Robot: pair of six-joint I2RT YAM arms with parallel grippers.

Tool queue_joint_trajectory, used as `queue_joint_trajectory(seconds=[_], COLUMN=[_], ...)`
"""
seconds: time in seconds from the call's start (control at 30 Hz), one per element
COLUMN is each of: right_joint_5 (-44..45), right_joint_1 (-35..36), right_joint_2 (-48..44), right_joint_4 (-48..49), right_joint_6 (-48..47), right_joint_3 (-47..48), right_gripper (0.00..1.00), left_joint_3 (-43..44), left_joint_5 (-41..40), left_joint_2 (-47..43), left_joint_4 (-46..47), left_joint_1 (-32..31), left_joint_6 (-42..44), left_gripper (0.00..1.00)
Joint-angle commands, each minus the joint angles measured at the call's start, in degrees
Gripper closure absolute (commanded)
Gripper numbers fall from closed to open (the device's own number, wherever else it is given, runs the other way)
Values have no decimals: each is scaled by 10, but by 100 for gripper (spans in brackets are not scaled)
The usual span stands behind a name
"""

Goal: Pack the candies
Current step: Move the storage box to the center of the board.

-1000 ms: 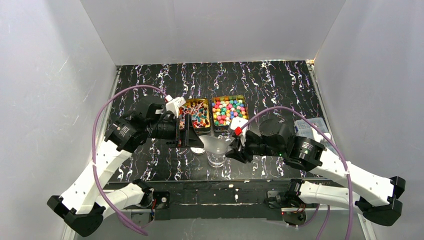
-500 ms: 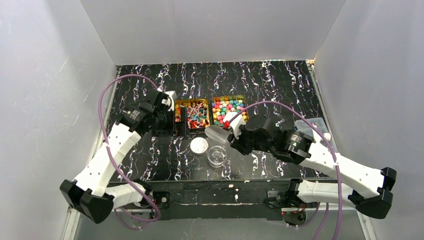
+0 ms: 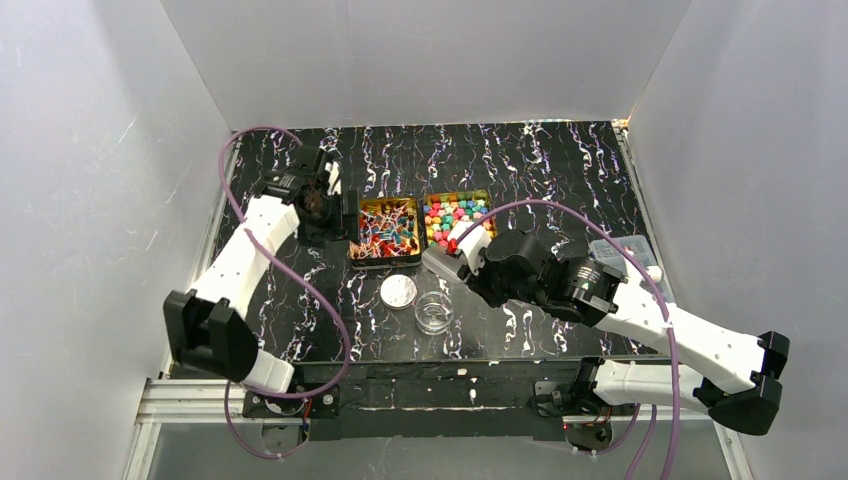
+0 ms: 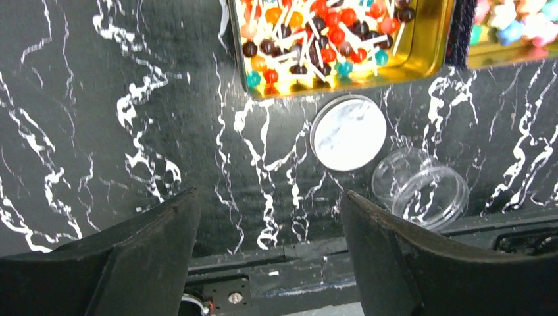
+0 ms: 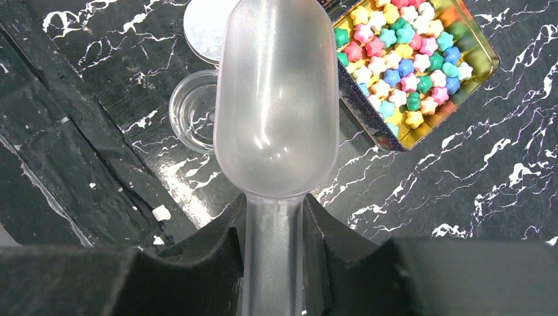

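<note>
Ahead of the right gripper (image 5: 273,224) (fingers (image 5: 214,253) clamping a scoop (image 5: 276,112)) lie the candies (image 5: 401,59).

Left arm (image 3: 245,252) stretched forward, left fingers (image 4: 145,258) spread wide; right arm (image 3: 690,337) bent inward, right fingers (image 5: 205,264) clamped.

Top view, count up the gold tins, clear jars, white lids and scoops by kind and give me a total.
Gold tins: 2
Clear jar: 1
White lid: 1
Scoop: 1
Total: 5
</note>
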Motion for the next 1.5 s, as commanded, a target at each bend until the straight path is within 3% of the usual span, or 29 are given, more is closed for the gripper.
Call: queue_joint_trajectory(seconds=[0.0,0.8,0.93,1.17,1.47], right_joint_5=[12,3,4,21,7], right_joint_1=[-1,-3,-4,-7,-25], right_joint_2=[-13,-25,-20,25,90], right_joint_4=[14,24,26,9,-17], right_joint_6=[12,42,42,41,10], right_joint_3=[22,-2,-2,18,74], right_gripper=[99,99,99,99,99], left_joint_3=[46,169,173,158,104], left_joint_5=[-9,-54,-47,-27,-1], left_joint_2=[62,320,336,338,302], left_joint_4=[12,29,31,33,46], left_joint_1=[12,30,29,29,5], left_joint_6=[21,23,22,21,7], left_gripper=[30,68,75,100,100])
